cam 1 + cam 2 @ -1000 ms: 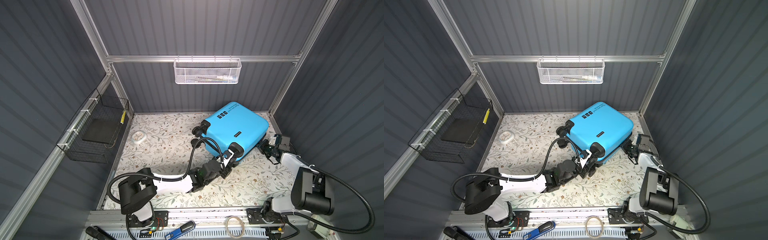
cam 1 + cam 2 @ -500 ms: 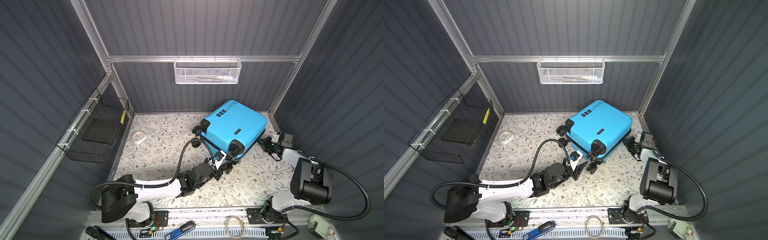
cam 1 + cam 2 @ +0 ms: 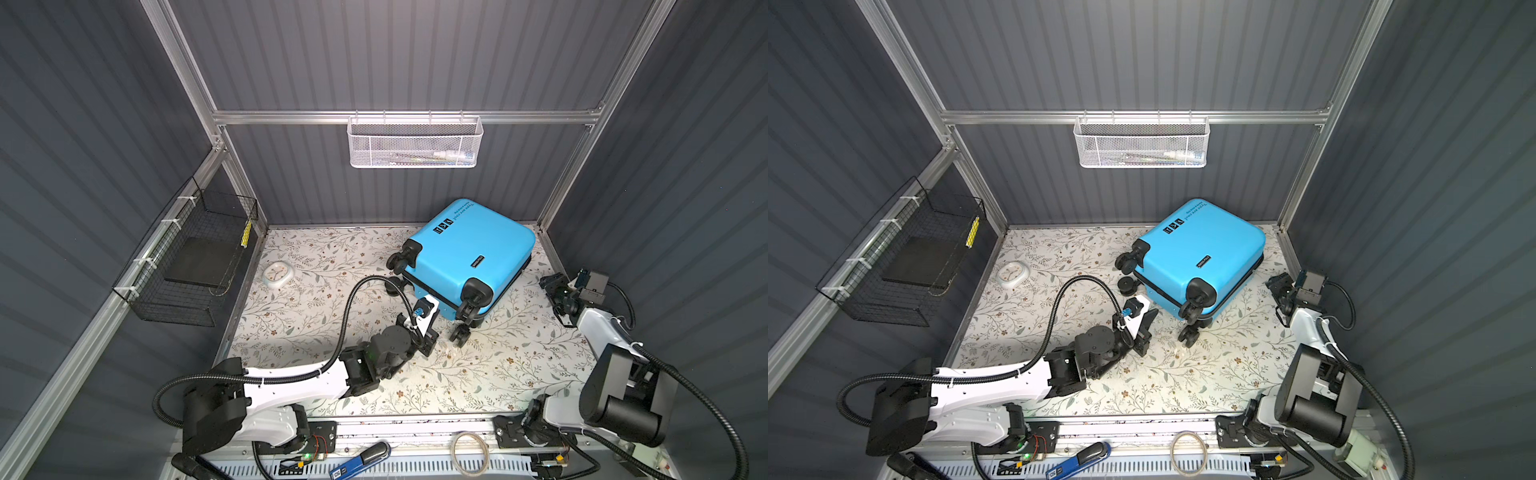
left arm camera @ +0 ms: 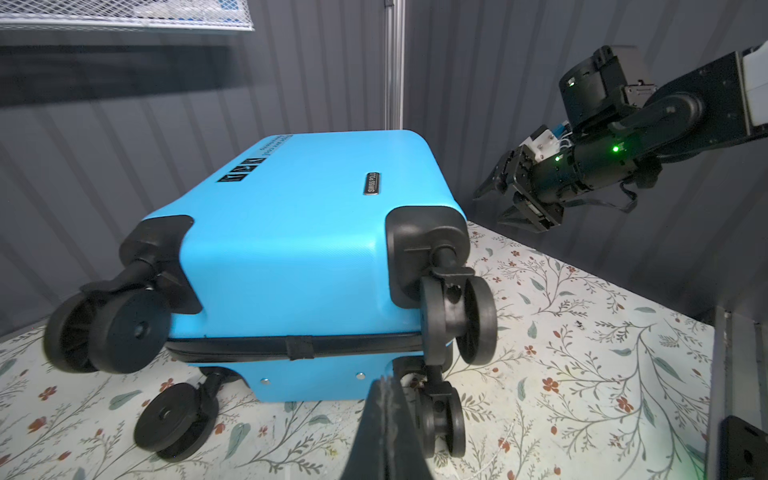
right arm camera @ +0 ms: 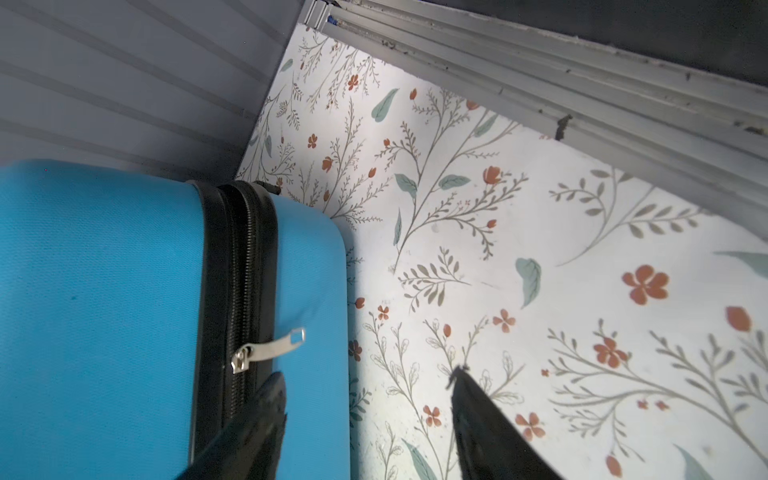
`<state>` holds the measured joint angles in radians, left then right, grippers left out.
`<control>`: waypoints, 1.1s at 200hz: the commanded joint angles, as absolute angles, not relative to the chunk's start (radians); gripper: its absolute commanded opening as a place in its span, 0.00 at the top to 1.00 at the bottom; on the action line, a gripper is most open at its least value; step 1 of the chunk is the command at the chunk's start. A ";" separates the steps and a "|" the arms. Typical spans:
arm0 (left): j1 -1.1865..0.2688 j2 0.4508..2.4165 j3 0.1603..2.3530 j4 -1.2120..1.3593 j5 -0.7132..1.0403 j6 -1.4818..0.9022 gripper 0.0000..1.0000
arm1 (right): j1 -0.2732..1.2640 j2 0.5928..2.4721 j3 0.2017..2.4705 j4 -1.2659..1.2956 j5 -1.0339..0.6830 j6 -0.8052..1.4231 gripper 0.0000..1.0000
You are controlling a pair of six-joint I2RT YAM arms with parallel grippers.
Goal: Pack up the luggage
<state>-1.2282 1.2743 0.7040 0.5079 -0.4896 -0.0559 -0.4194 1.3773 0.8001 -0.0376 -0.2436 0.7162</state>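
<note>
Low over the floral worktop (image 3: 311,316): left arm stretched flat; left tool (image 4: 384,384) pressed together, empty. Just ahead of its tips: the luggage (image 3: 465,257), blue, lying flat, wheels toward tool; badge (image 4: 371,183) reads SWISS POLO. Right arm reaching forward; right tool (image 5: 365,380) spread, empty, one finger beside zipper (image 5: 245,291).

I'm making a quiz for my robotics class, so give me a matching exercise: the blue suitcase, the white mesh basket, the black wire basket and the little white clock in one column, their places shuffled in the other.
1. blue suitcase
2. white mesh basket
3. black wire basket
4. white clock

A. hung on the back rail
B. on the floral mat near the left wall
C. lying flat, back right of the mat
D. fixed to the left wall

Pairs: 1-C, 2-A, 3-D, 4-B.
</note>
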 commanded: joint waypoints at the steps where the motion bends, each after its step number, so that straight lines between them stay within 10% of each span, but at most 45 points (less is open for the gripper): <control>1: -1.224 1.247 0.737 0.387 -0.564 -0.063 0.79 | -0.425 1.411 0.920 -0.064 -0.251 0.706 0.29; 56: -1.094 1.217 0.802 0.196 -0.586 -0.202 0.01 | -0.423 1.647 1.247 -0.006 -0.430 0.792 0.18; 151: -0.761 1.315 1.067 -0.040 -0.063 -0.328 0.00 | -0.318 2.126 1.770 0.007 -0.770 0.830 0.19; 220: -0.532 1.482 1.184 -0.052 0.211 -0.493 0.00 | -0.244 1.938 1.421 0.176 -0.818 0.851 0.42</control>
